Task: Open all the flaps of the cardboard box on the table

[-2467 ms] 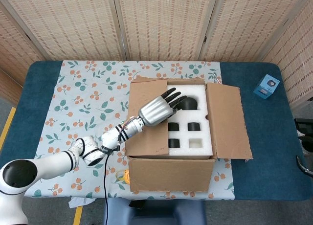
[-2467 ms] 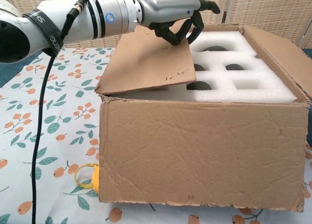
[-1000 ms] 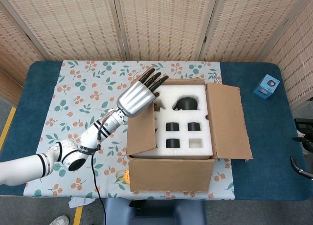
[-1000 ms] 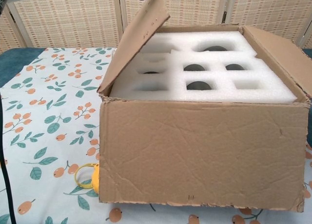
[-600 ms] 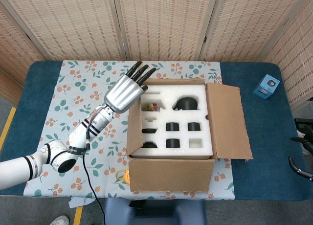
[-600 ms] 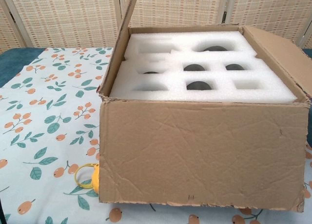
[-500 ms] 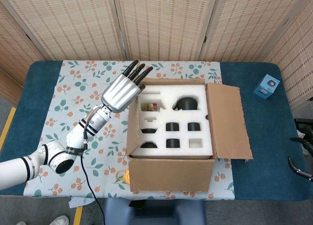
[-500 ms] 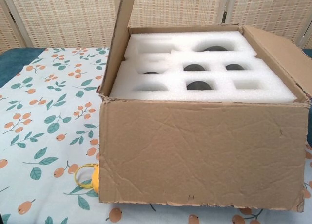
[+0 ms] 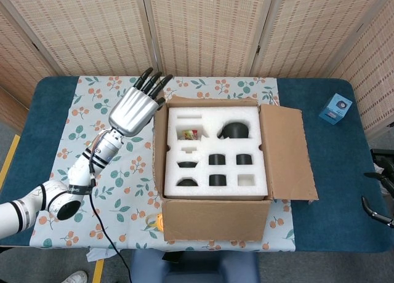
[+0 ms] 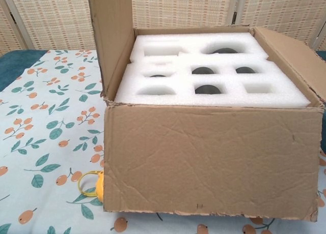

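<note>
The cardboard box (image 9: pixel 215 218) sits mid-table with white foam (image 9: pixel 212 151) showing inside. Its left flap (image 10: pixel 109 35) stands upright, tipped slightly outward, and shows edge-on in the head view (image 9: pixel 159 147). The right flap (image 9: pixel 286 154) lies spread outward. The front flap (image 10: pixel 214 157) hangs down over the front wall. My left hand (image 9: pixel 134 107) is just left of the upright flap, fingers straight and apart, holding nothing; whether it touches the flap is unclear. Thin dark finger-like shapes (image 9: pixel 377 216) at the right edge may be my right hand.
A small blue box (image 9: pixel 335 108) stands on the blue cloth at the far right. A yellow object (image 10: pixel 94 185) lies on the floral cloth (image 9: pixel 104 166) by the box's front left corner. Woven screens (image 9: pixel 203 31) close off the back.
My left hand has swung the left flap up off the foam to upright, moving left and away from the box's middle. It has left the chest view.
</note>
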`<action>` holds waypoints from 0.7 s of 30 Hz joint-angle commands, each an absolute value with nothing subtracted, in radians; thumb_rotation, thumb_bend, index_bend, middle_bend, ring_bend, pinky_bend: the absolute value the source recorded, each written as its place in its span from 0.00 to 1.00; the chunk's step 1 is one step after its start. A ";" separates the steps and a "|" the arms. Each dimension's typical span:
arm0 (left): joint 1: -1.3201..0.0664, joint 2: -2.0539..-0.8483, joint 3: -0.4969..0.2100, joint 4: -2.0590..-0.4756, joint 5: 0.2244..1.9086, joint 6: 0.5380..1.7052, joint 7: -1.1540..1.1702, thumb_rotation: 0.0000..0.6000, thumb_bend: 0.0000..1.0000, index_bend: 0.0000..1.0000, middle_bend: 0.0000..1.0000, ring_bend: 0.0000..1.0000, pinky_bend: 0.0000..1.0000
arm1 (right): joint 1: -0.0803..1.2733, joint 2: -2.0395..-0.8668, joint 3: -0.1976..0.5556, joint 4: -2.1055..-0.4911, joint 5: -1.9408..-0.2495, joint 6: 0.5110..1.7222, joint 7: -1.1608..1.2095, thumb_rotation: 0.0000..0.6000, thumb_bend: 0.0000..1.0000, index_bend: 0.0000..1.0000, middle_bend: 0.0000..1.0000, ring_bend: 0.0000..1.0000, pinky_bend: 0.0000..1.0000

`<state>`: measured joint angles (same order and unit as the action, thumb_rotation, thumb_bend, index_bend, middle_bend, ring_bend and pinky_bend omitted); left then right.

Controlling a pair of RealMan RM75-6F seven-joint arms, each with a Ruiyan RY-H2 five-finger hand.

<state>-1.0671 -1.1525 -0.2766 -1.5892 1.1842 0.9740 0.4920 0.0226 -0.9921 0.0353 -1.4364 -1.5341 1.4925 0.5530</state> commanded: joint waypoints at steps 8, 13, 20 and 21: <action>-1.020 -1.118 -0.259 -1.581 1.139 0.994 0.519 1.00 1.00 0.55 0.06 0.00 0.00 | 0.024 -0.995 0.035 -1.449 -1.535 1.493 0.542 0.60 0.49 0.24 0.00 0.00 0.00; -0.997 -1.106 -0.258 -1.572 1.108 1.001 0.514 1.00 1.00 0.55 0.06 0.00 0.00 | 0.026 -0.997 0.034 -1.453 -1.536 1.487 0.537 0.61 0.49 0.24 0.00 0.00 0.00; -0.963 -1.096 -0.279 -1.559 1.101 1.035 0.446 1.00 1.00 0.40 0.06 0.00 0.00 | 0.029 -0.999 0.035 -1.457 -1.529 1.478 0.528 0.61 0.49 0.24 0.00 0.00 0.00; -0.956 -1.095 -0.283 -1.566 1.098 1.038 0.424 1.00 1.00 0.35 0.06 0.00 0.00 | 0.029 -0.999 0.036 -1.456 -1.528 1.479 0.525 0.61 0.49 0.24 0.00 0.00 0.00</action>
